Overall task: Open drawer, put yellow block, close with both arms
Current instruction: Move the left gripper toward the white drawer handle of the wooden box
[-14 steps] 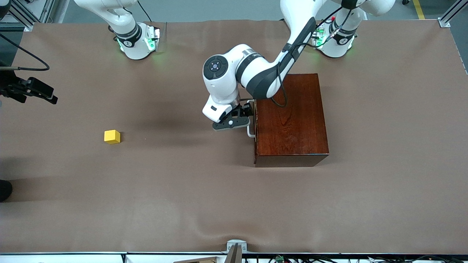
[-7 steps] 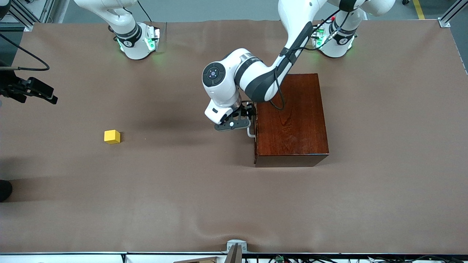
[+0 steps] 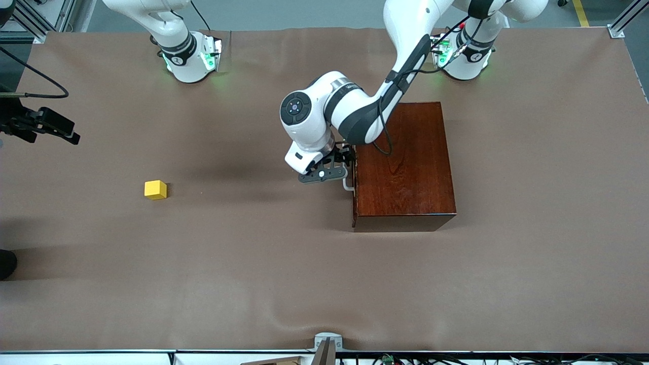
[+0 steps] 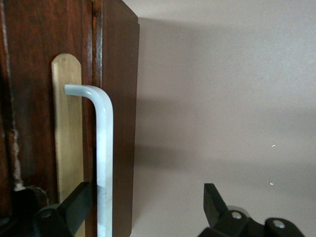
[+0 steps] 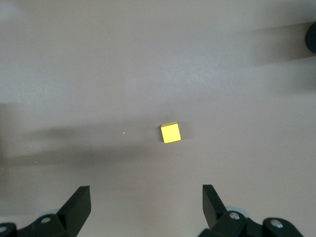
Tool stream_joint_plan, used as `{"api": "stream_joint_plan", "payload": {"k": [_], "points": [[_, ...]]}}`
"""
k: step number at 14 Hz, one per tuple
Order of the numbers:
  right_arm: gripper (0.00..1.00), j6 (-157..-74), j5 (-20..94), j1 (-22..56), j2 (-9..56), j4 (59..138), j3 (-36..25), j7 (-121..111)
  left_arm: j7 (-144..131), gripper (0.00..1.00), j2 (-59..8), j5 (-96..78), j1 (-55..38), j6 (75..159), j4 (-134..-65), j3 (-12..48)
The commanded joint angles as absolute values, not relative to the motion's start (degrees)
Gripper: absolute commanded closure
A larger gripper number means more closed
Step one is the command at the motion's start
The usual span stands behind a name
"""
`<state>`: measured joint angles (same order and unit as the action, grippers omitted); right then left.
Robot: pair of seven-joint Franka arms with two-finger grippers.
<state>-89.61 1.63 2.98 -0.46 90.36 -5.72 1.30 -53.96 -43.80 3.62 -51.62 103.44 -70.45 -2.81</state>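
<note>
A glossy dark reddish-brown box (image 3: 403,165) stands toward the left arm's end of the table. Its drawer (image 4: 44,54) is shut, and the white bar handle (image 3: 348,185) (image 4: 104,143) faces the right arm's end. My left gripper (image 3: 347,158) (image 4: 146,190) is open at the handle. One finger (image 4: 76,200) sits between the bar and the drawer front, the other well clear. The yellow block (image 3: 155,189) (image 5: 171,133) lies on the cloth toward the right arm's end. My right gripper (image 3: 68,133) (image 5: 146,191) waits open, high over the table, holding nothing.
A brown cloth (image 3: 253,263) covers the table. A metal bracket (image 3: 327,342) sits at the table edge nearest the front camera. A dark object (image 3: 7,263) pokes in at the right arm's end of the table.
The left arm has shifted slightly, bringing its gripper a little closer in on the handle. The right arm, the block and the drawer have not moved.
</note>
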Motion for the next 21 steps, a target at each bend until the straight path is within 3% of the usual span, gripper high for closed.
{"api": "stream_joint_plan", "payload": {"k": [1,21], "points": [[0.0,-89.5,1.1,3.2,-1.4,90.8,-5.6,1.7,-54.2,0.0,-45.5,4.5,-52.2,103.1,-68.5,-3.0],[0.0,-89.3,1.1,3.2,-1.4,90.9,-5.6,1.6,-64.1,0.0,-46.1,1.4,-52.9,110.9,-68.3,-2.5]]}}
